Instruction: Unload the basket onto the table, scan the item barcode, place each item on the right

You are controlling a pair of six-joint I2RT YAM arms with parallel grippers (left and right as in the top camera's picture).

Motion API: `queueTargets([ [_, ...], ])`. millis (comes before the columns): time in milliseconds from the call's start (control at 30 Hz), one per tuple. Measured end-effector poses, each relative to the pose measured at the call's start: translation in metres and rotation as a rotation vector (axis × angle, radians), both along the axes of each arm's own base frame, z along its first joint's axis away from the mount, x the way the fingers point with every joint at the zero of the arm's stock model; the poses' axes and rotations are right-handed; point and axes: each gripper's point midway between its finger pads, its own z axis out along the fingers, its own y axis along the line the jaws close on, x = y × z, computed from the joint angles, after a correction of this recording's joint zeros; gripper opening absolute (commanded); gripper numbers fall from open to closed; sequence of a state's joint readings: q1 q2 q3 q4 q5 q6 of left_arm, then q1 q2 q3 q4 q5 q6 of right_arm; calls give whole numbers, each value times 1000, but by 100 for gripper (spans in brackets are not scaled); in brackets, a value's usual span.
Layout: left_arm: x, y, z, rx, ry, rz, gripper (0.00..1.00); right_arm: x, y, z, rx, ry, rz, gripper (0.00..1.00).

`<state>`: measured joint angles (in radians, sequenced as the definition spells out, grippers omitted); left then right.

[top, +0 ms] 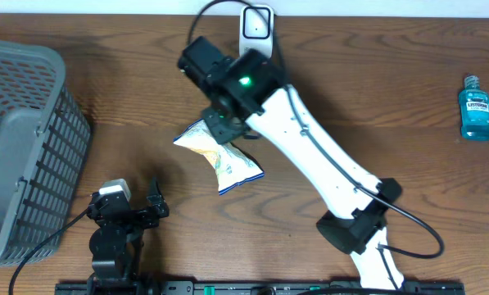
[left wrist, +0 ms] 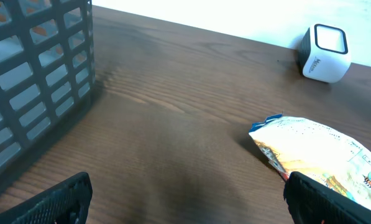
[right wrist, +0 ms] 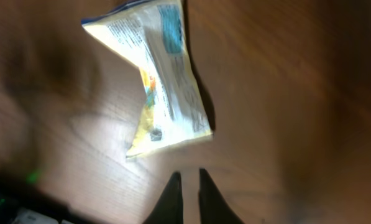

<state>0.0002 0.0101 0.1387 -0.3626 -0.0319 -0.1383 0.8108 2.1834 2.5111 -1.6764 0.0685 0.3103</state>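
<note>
Here, snack bag [top: 219,156]: lies on the wooden table [top: 375,90] near the middle, a crinkled yellow and white packet with a blue top edge, pinched narrower across its waist.
Snack bag seen from the right wrist: it [right wrist: 163,87] fills the upper middle of the view, printed side up, its lower corner toward the fingers.
Right gripper [right wrist: 188,180]: the two dark fingers [right wrist: 173,196] are pressed nearly together, with only a thin slit between them and nothing in it.
Bag against right fingers: the packet lies beyond the fingertips, a strip of bare wood between its lower edge and the tips; it is not touched.
Right gripper from overhead [top: 224,127]: it sits over the packet's upper left end, at the tip of the white arm reaching in from the lower right.
Left gripper [top: 156,205]: low at the near edge, left of the packet and apart from it, holding nothing.
Left fingers [left wrist: 67,196]: spread wide, one at each lower corner of the left wrist view.
Bag against left fingers: the packet [left wrist: 316,152] lies just beyond the right-hand finger, outside the gap.
Scanner [top: 256,29]: a small white box at the far edge, behind the packet.
Basket [top: 23,139]: grey, slatted, at the left end.
Mouthwash bottle [top: 476,106]: blue, far right, well apart.
</note>
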Motion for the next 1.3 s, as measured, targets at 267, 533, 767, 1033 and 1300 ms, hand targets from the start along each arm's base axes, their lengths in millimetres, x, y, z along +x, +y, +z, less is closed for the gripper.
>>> queueTargets([
  [267,0,0,0,0,0,0,98,-13,9,-102,-43,219,-15,2],
  [533,0,0,0,0,1,-1,98,-58,4,-195,-44,442,-25,58],
  [767,0,0,0,0,0,0,98,-59,9,-219,9,413,-10,82],
  [1033,0,0,0,0,1,0,98,-55,5,-182,-17,396,9,52],
  [1300,0,0,0,0,1,0,98,-12,34,-28,278,1,66,6],
])
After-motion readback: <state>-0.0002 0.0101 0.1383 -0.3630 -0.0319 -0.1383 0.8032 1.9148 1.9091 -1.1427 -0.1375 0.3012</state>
